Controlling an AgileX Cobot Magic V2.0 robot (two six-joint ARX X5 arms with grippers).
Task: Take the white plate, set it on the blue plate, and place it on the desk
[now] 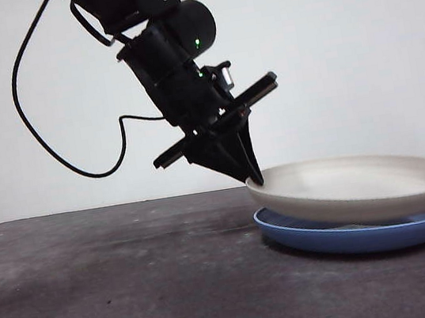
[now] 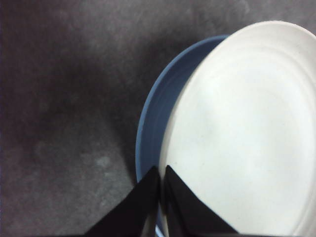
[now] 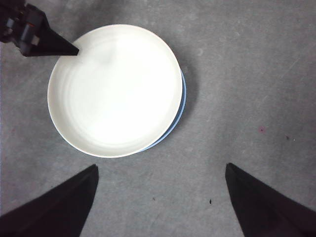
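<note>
The white plate (image 1: 360, 185) is held tilted just above the blue plate (image 1: 352, 238) at the right of the desk (image 1: 96, 288), shifted a little off centre. Its near-left edge stands slightly higher than the blue rim. My left gripper (image 1: 253, 175) comes down from the upper left and is shut on that raised edge. In the left wrist view the two jaws meet over the rim of the white plate (image 2: 247, 138), with the blue plate (image 2: 158, 113) showing as a crescent beside it. My right gripper (image 3: 160, 168) hangs open high above the white plate (image 3: 116, 91), touching nothing.
A black cable (image 1: 40, 129) loops down behind the left arm. Bare desk (image 3: 247, 74) surrounds the two plates on all sides. A thin blue plate (image 3: 180, 111) crescent peeks out from under the white one in the right wrist view.
</note>
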